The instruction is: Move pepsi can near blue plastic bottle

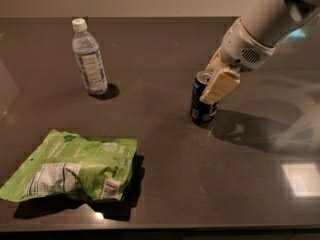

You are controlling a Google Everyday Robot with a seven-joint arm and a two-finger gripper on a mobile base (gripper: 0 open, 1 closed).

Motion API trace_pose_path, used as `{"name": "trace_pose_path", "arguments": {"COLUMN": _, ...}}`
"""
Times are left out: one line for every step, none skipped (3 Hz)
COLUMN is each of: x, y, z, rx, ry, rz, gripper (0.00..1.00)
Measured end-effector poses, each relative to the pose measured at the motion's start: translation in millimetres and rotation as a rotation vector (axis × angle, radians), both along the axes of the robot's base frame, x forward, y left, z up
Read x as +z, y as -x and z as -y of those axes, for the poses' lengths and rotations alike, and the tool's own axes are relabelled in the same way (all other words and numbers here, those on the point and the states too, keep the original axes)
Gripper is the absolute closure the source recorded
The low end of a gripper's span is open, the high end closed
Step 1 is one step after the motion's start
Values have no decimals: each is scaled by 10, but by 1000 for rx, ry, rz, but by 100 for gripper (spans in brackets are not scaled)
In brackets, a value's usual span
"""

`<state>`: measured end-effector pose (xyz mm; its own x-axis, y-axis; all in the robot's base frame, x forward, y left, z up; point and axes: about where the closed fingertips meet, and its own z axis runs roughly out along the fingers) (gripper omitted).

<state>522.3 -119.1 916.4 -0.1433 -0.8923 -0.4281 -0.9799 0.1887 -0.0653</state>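
Pepsi can (pixel 202 106) upright on dark table (pixel 165 154). Gripper (pixel 212 84) at can's top, nearly closed. Blue plastic bottle (pixel 90 59) well left of can. Green snack bag (pixel 75 169) front-left of can.
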Motion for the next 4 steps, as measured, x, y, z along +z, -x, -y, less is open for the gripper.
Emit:
{"name": "trace_pose_path", "arguments": {"x": 80, "y": -211, "z": -190, "rx": 3, "ry": -10, "rz": -8, "gripper": 100}}
{"name": "trace_pose_path", "arguments": {"x": 158, "y": -442, "z": -472, "rx": 16, "ry": -42, "rz": -9, "gripper": 100}}
{"name": "trace_pose_path", "arguments": {"x": 199, "y": -614, "z": -795, "rx": 48, "ry": -78, "rz": -7, "gripper": 100}}
{"name": "trace_pose_path", "arguments": {"x": 196, "y": -748, "z": -1136, "rx": 86, "ry": -102, "rz": -5, "gripper": 100}}
